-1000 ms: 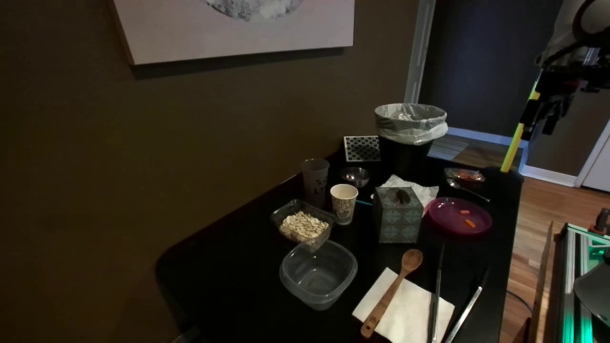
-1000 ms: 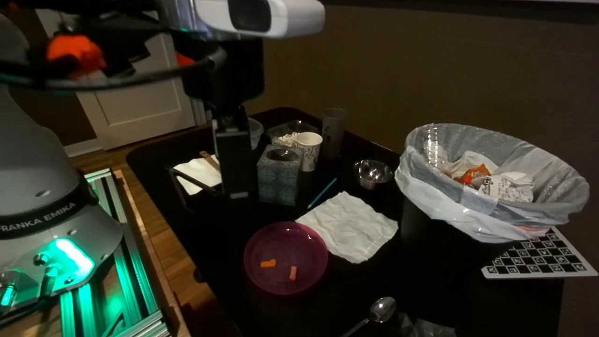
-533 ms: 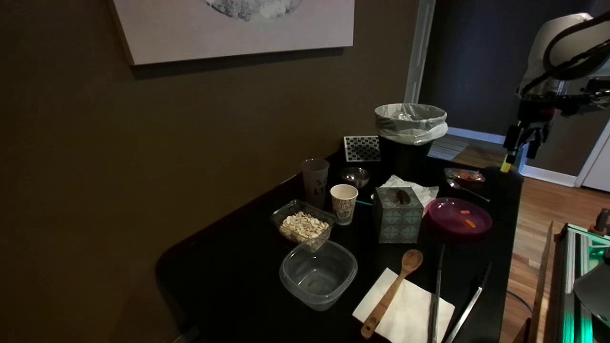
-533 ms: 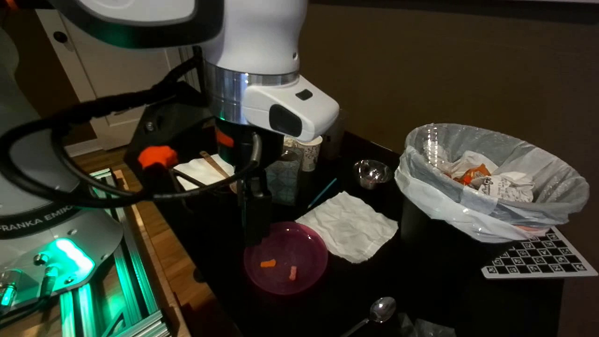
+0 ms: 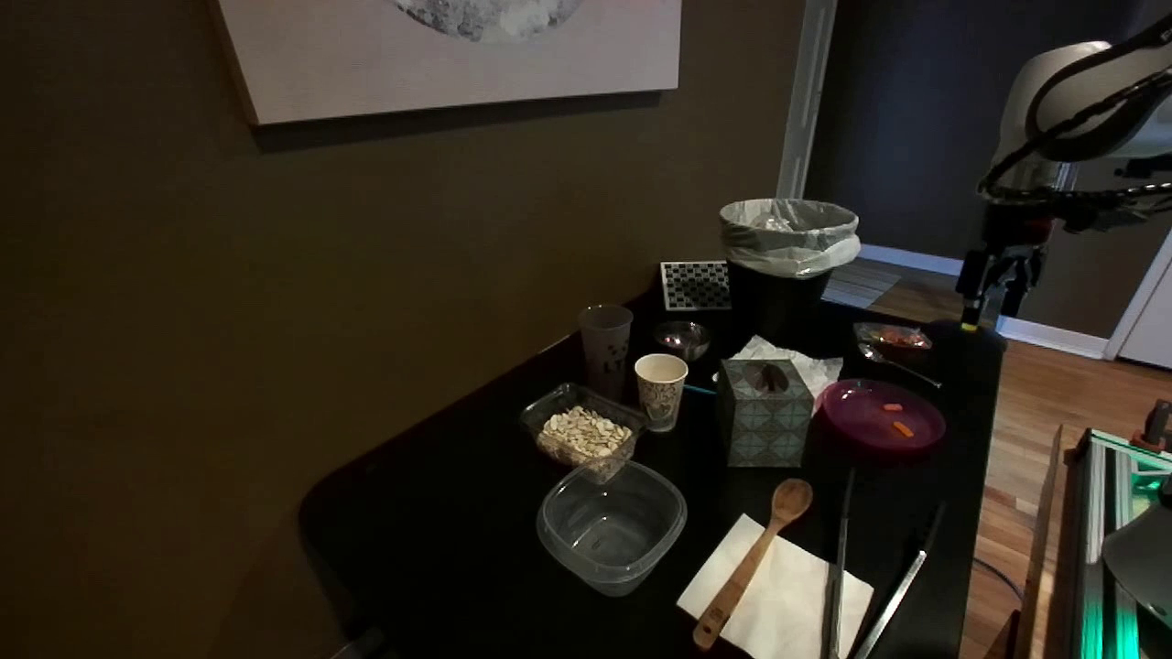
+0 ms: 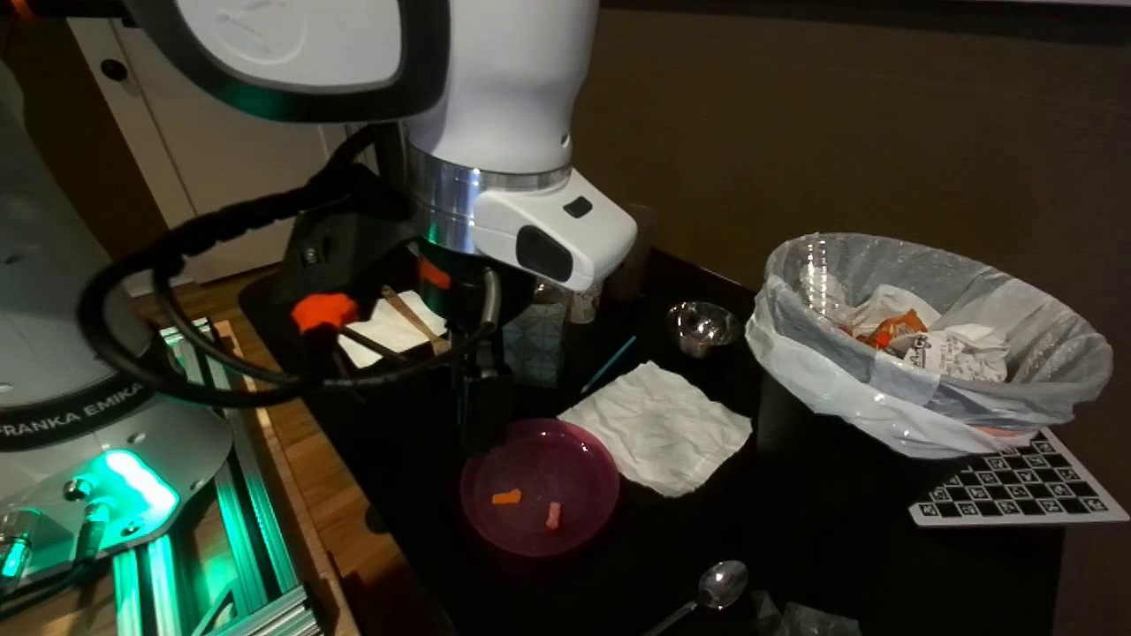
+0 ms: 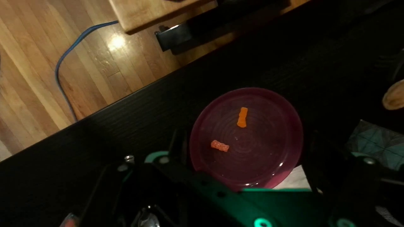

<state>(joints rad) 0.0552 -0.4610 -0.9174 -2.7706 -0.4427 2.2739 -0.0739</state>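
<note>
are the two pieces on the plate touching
No, the wrist view shows the orange piece and the pink piece apart, bare plate between them.

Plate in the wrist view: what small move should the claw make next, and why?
Probably lower the claw a little toward the orange piece on the plate: the jaws stand open, holding nothing, and that piece appears roughly midway between them.

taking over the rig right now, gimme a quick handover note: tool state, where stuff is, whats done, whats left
Tool: open, holding nothing, above the table; plate seen between its jaws in the wrist view.
On the plate: orange piece and pink piece, apart.
Nearby: box, creased sheet.
Done: nothing gripped yet.
Left: both pieces lie loose on the plate.
</note>
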